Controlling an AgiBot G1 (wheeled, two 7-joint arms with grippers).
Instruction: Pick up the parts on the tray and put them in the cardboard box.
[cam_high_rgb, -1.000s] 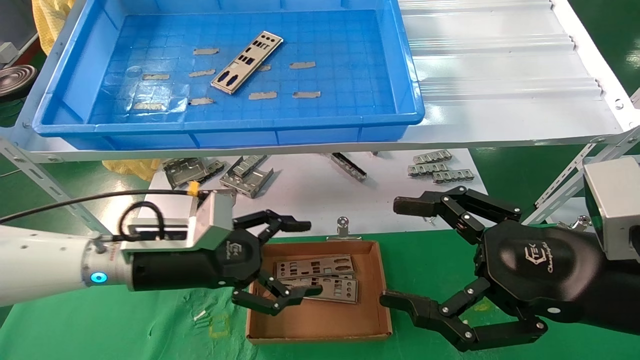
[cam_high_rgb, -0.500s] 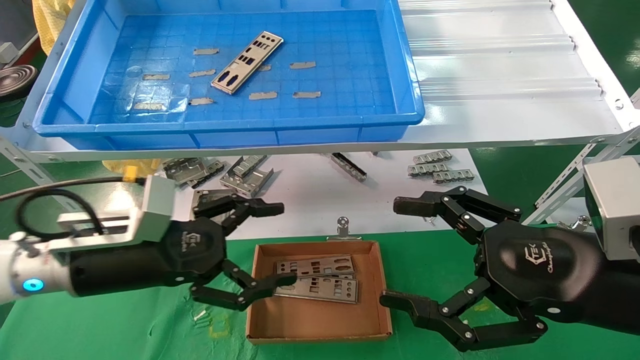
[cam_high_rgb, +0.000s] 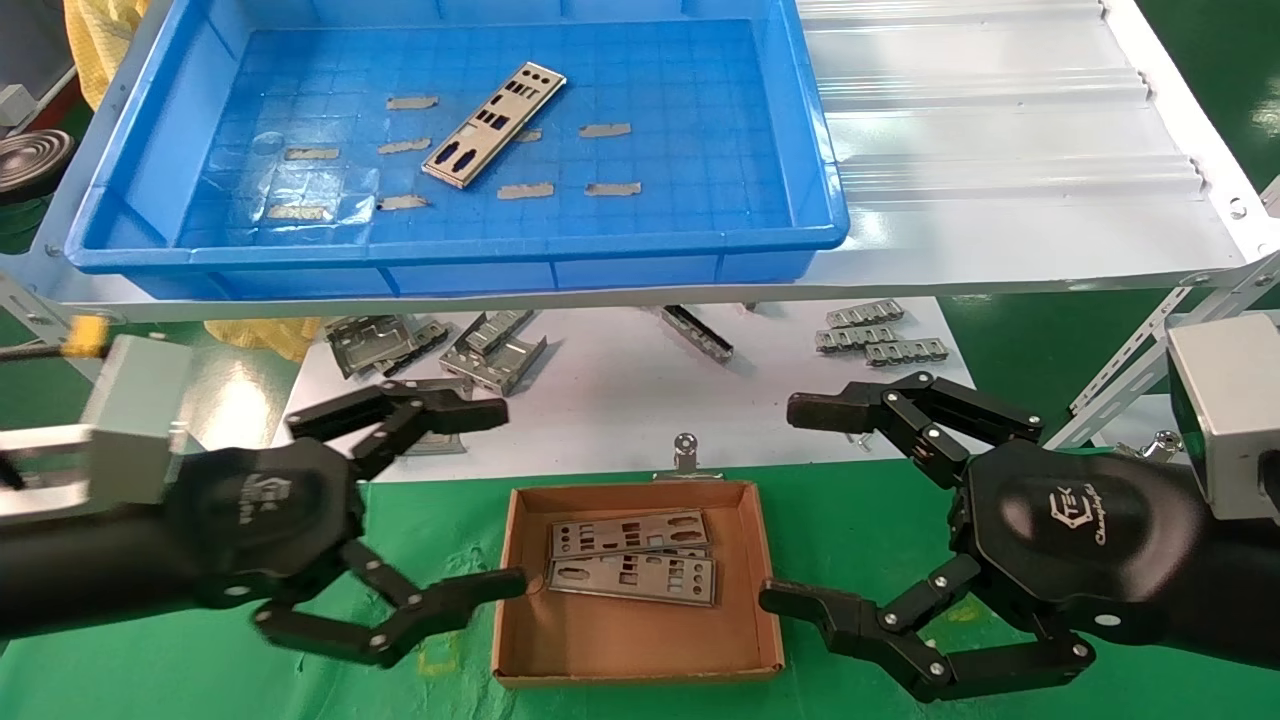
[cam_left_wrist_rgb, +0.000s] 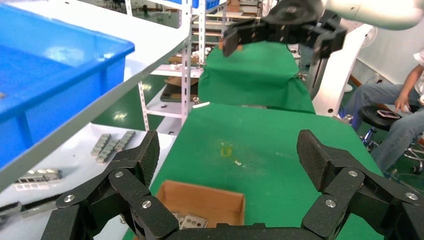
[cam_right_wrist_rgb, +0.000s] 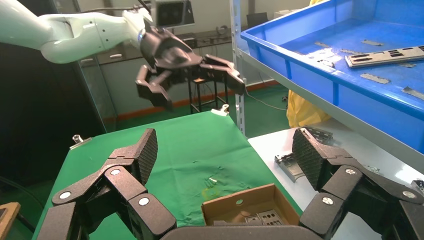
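Observation:
The brown cardboard box (cam_high_rgb: 640, 672) sits on the green cloth and holds a small stack of punched silver plates (cam_high_rgb: 634, 578). One more plate (cam_high_rgb: 495, 125) lies slantwise in the blue tray (cam_high_rgb: 460, 245) on the shelf above. My left gripper (cam_high_rgb: 497, 498) is open and empty just left of the box, its lower fingertip at the box's left wall. My right gripper (cam_high_rgb: 790, 505) is open and empty just right of the box. The left wrist view shows the left gripper (cam_left_wrist_rgb: 230, 155) beside the box (cam_left_wrist_rgb: 200, 200). The right wrist view shows the right gripper (cam_right_wrist_rgb: 225, 150), the box (cam_right_wrist_rgb: 245, 202) and the tray (cam_right_wrist_rgb: 320, 75).
Bent grey brackets (cam_high_rgb: 490, 350) and more brackets (cam_high_rgb: 870, 335) lie on the white lower shelf behind the box. Grey tape strips (cam_high_rgb: 610, 188) dot the tray floor. A metal clip (cam_high_rgb: 685, 450) stands at the box's far wall. A slanted shelf strut (cam_high_rgb: 1130, 360) runs at right.
My left gripper has drawn back to the left, from over the box to beside it, and its jaws have stayed open. The plates stay in the box. The right arm has not moved.

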